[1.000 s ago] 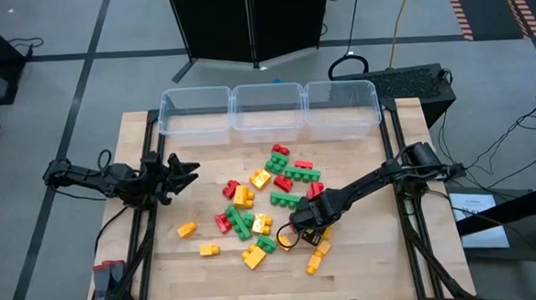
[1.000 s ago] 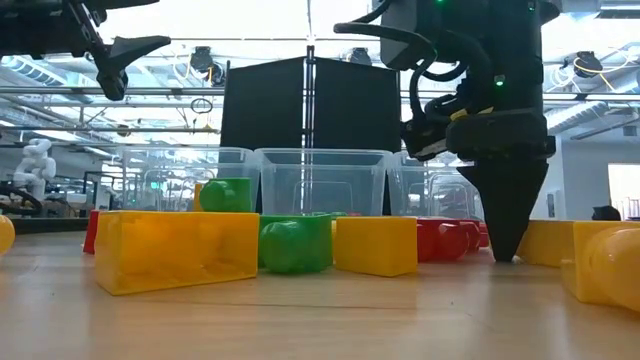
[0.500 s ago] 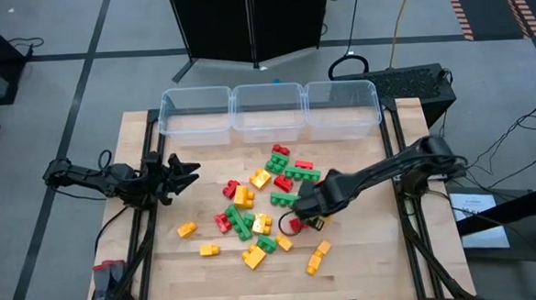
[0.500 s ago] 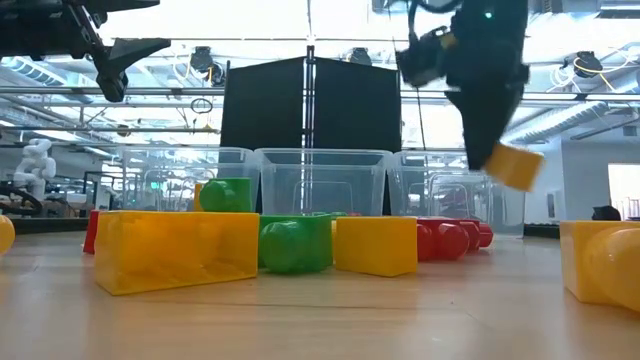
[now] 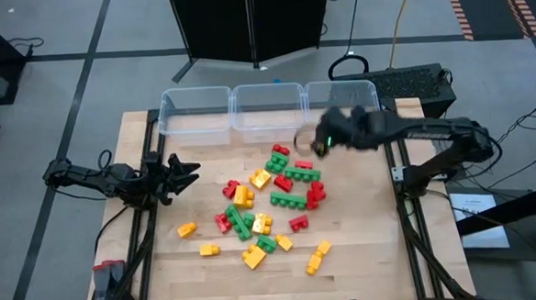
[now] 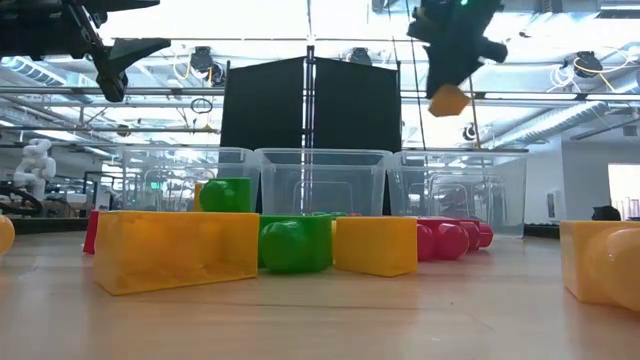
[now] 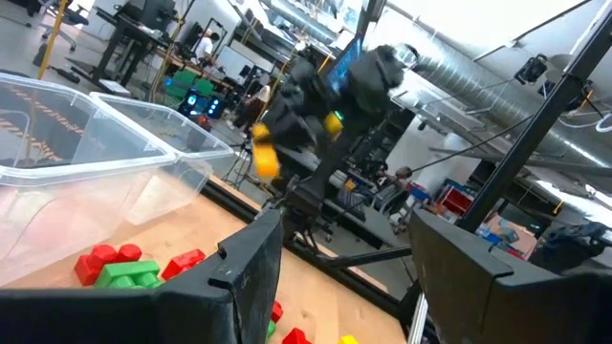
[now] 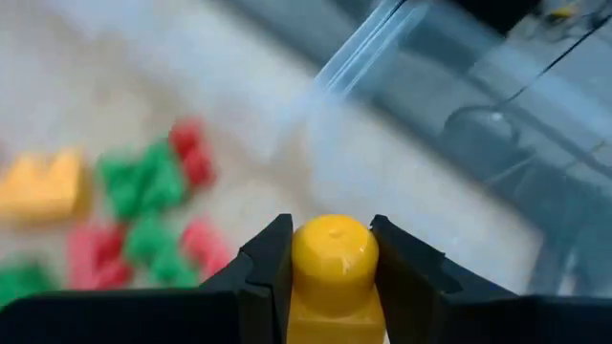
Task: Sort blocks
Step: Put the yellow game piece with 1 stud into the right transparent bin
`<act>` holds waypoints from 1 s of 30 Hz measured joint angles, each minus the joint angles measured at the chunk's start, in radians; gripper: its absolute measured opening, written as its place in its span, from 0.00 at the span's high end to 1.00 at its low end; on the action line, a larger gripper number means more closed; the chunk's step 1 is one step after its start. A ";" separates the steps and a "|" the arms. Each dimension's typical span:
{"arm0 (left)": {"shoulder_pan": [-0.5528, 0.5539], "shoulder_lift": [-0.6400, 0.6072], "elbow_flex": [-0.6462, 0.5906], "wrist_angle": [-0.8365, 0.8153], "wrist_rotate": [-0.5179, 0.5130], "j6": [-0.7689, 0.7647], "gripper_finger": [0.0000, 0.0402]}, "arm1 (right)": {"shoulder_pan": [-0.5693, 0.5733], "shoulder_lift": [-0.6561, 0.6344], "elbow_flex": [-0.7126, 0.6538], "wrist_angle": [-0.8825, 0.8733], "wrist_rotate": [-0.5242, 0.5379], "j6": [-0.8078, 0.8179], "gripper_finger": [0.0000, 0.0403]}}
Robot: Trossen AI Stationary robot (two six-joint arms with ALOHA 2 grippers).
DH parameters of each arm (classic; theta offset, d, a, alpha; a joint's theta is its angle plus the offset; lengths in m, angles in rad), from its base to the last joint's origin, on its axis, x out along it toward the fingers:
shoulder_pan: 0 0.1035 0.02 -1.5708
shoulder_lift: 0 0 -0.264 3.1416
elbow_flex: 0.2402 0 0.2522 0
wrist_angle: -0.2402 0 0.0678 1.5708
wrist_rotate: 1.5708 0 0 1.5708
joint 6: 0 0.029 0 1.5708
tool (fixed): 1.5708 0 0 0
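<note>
Many small red, green and yellow blocks (image 5: 271, 200) lie scattered on the middle of the wooden table. My right gripper (image 5: 306, 141) hangs high over the pile's far edge, just in front of the clear bins, shut on one yellow block (image 8: 333, 263). That block also shows in the low view (image 6: 449, 100) and the left wrist view (image 7: 265, 158). My left gripper (image 5: 185, 173) waits open at the table's left side, above the surface and apart from every block. My right gripper pinches the yellow block between its two fingers (image 8: 273, 263), one on each of two opposite sides (image 8: 298, 277). A rounded stud faces the wrist camera. The fingers slant downward. The block hangs below them, lifted clear, well above the table and the bins' rims.
Three clear bins (image 5: 195, 112), (image 5: 268, 109), (image 5: 343, 105) stand side by side along the table's far edge. Bare wood lies at the near edge and at the far left. Beyond the table is a dark partition (image 6: 310, 100).
My right gripper has lifted the yellow block off the table at the pile's near right side. It has risen steeply and swung toward the far edge and the bins, turning as it went. The block hangs clear of the table. The other blocks have stayed put.
</note>
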 joint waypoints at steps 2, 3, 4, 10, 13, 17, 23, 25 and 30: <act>0.000 0.000 0.000 0.001 0.000 0.000 0.48 | -0.094 -0.019 0.000 0.074 0.008 -0.075 0.75; 0.000 0.000 0.000 0.002 0.000 0.000 0.48 | -0.139 -0.023 0.001 0.111 0.009 -0.107 0.75; 0.000 0.000 0.000 0.001 0.000 0.000 0.48 | -0.181 -0.023 0.002 0.141 0.009 -0.135 0.75; 0.000 0.000 0.000 0.001 -0.004 -0.001 0.48 | -0.362 0.034 0.002 0.208 -0.015 -0.241 0.74; 0.000 0.000 0.000 0.000 -0.005 -0.003 0.48 | -0.397 0.068 0.001 0.211 -0.028 -0.311 0.66; 0.000 0.000 0.000 0.000 -0.005 -0.025 0.48 | -0.424 0.097 0.001 0.225 -0.073 -0.408 0.51; 0.000 0.000 0.000 0.000 -0.004 -0.025 0.48 | -0.443 0.099 0.019 0.247 -0.209 -0.444 0.29; 0.000 0.000 0.000 0.000 -0.004 -0.025 0.48 | -0.444 0.098 0.059 0.246 -0.404 -0.470 0.25; 0.000 0.000 0.000 -0.004 -0.004 -0.024 0.48 | -0.341 0.070 0.138 0.280 -1.056 -0.435 0.22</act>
